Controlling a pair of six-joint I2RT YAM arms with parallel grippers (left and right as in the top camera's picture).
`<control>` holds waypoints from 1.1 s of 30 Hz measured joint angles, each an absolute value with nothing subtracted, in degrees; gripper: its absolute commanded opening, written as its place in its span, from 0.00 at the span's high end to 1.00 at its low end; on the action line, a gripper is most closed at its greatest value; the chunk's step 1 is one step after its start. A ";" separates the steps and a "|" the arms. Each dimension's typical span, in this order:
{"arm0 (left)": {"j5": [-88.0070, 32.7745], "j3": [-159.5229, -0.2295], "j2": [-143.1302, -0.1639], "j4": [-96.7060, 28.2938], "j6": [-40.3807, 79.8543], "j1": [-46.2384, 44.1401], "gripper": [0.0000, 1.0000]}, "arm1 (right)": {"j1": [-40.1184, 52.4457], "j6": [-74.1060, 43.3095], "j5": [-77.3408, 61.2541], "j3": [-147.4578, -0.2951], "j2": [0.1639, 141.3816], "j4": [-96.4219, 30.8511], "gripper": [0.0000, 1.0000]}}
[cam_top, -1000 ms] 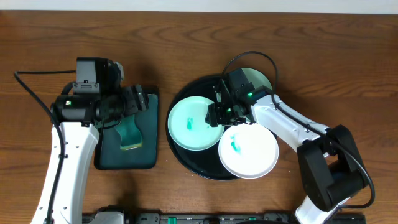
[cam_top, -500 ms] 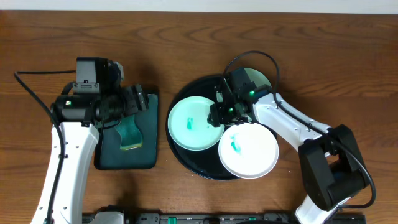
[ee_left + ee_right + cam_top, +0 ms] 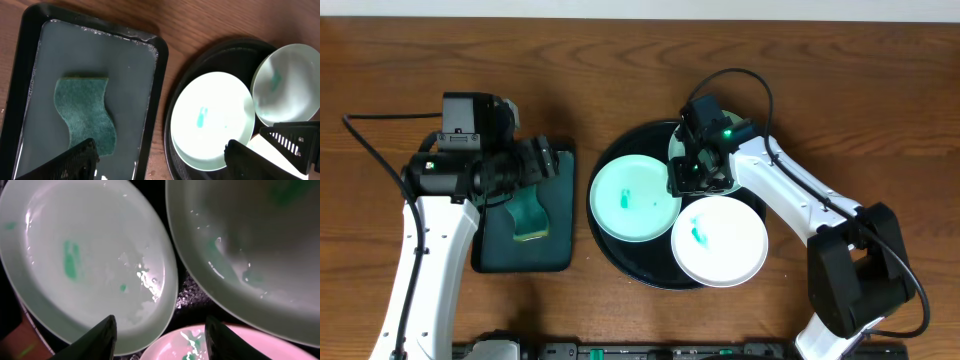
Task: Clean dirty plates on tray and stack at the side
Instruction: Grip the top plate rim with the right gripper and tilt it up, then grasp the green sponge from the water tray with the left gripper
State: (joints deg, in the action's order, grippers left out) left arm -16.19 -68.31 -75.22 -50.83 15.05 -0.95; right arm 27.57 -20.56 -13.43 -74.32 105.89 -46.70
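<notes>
The round black tray point(image 3: 628, 262) holds three plates. A mint plate point(image 3: 632, 200) with a teal smear lies at its left. A white plate point(image 3: 722, 245) with a teal smear lies at the front right. A second mint plate point(image 3: 742, 128) at the back is partly hidden under my right arm. My right gripper point(image 3: 690, 183) hovers open over the spot where the three plates meet, with nothing between its fingers point(image 3: 97, 339). From the right wrist, the left mint plate point(image 3: 85, 265), the back mint plate point(image 3: 250, 240) and the white plate point(image 3: 200, 347) surround the gripper point(image 3: 160, 341). My left gripper point(image 3: 548, 160) is wide open.
A dark-green rectangular tray point(image 3: 500, 252) with a green sponge point(image 3: 527, 215) sits left of the round tray, below my left gripper point(image 3: 165, 165). In the left wrist view the sponge point(image 3: 82, 112) lies in wet film. Brown tabletop point(image 3: 860, 120) stretches to the right.
My right gripper has shifted a little to the right, from the left mint plate's right edge to the gap between the three plates. The left arm has not moved.
</notes>
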 measured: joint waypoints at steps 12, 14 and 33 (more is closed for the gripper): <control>-16.19 -68.29 -75.22 -50.83 15.05 -0.95 0.18 | 30.28 -21.71 -13.63 -72.23 108.81 -40.88 0.57; -16.19 -68.31 -75.22 -50.85 15.05 -0.95 0.18 | 30.61 -22.02 -13.32 -72.20 110.56 -40.03 0.61; -16.19 -68.29 -75.22 -50.85 14.98 -0.95 0.68 | 30.65 -23.55 -15.40 -72.23 113.51 -37.71 0.99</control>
State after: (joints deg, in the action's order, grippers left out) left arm -16.19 -68.29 -75.22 -50.85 14.98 -0.95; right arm 30.65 -23.55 -15.40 -72.23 113.51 -37.71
